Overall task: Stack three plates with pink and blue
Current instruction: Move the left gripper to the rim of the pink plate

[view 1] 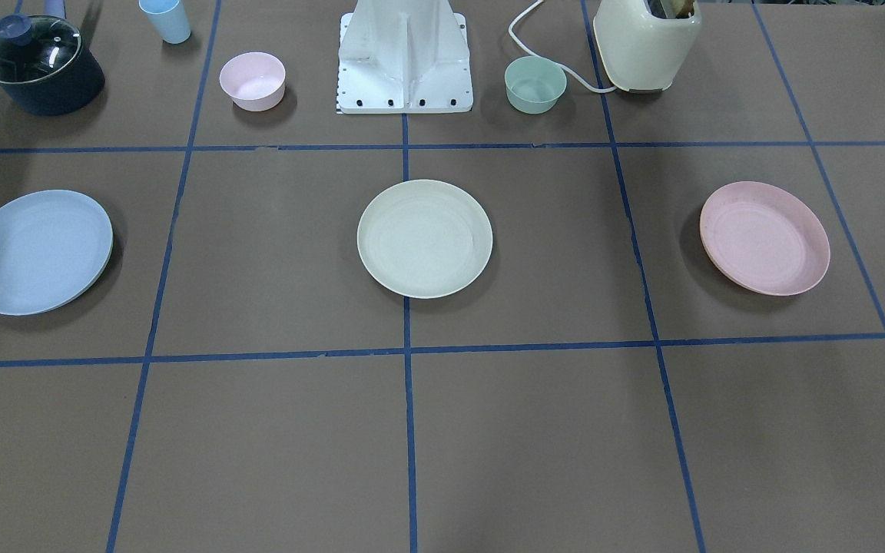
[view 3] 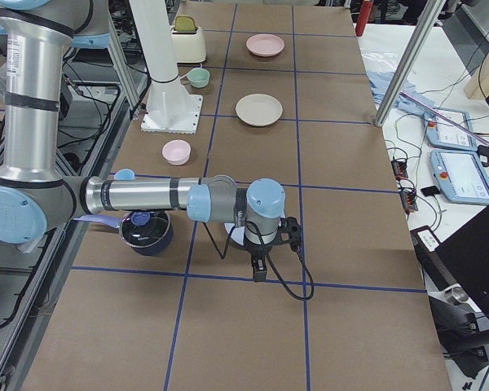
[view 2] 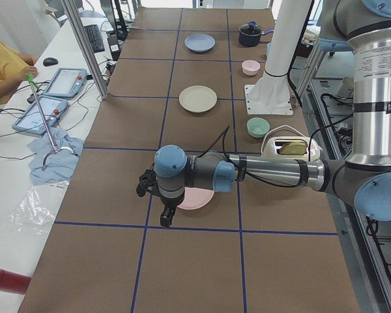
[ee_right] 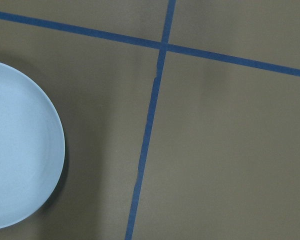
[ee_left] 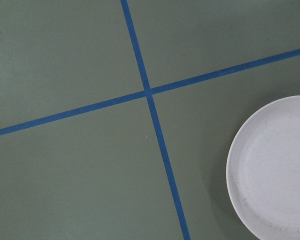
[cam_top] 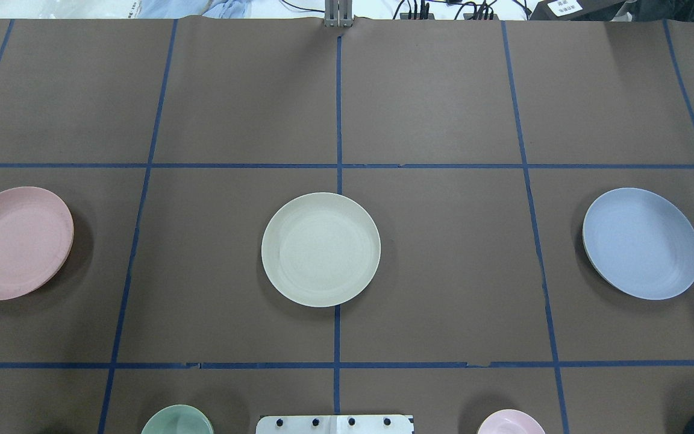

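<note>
Round, matte cream plate (view 1: 425,238), pink plate (view 1: 765,238), blue plate (view 1: 37,252).

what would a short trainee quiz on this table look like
1. True or false: the pink plate, cream-white plate and light blue plate all lie apart, none stacked.
2. Which plate lies on the robot's left side? A pink, B cream-white, C light blue.
3. Fill in: the green bowl stands beside the cream ____.
Key: 1 true; 2 A; 3 toaster.
</note>
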Controlling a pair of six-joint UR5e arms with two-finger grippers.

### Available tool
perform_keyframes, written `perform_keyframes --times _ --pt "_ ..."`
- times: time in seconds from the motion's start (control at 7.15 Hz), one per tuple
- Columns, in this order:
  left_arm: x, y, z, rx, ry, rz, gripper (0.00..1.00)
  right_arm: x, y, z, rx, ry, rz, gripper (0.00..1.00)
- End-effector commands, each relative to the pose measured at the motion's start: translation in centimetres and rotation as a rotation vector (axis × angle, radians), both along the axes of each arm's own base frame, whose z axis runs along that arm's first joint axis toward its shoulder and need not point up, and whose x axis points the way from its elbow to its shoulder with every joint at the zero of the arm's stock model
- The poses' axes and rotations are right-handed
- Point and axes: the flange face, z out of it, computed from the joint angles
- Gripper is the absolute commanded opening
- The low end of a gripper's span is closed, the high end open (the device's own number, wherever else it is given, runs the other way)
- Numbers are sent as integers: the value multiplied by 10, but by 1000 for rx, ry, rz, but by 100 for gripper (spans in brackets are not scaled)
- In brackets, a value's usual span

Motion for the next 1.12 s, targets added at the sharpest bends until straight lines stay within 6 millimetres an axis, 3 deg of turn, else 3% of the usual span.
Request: perform_keyframes --times 0.0,0.28,0.56,0.7,0.84,0.98 --pt "0 -2 -4 33 -1 0 100 0 0 0 -1 0 1 100" --pt "0 -5 -10 75 -2 -1 100 0 -9 -11 25 -2 1 100" --pt "-2 -10 -15 203 -28 -8 100 -1 -37 -42 114 -4 2 100" --pt "-1 -24 -44 339 -22 -19 100 -9 -44 -53 177 -11 0 100" --pt "0 -46 -86 561 -23 -24 100 -31 -50 -56 248 -28 -40 100" --pt "1 -49 -96 623 7 -51 100 -49 -52 -63 222 -41 -12 100"
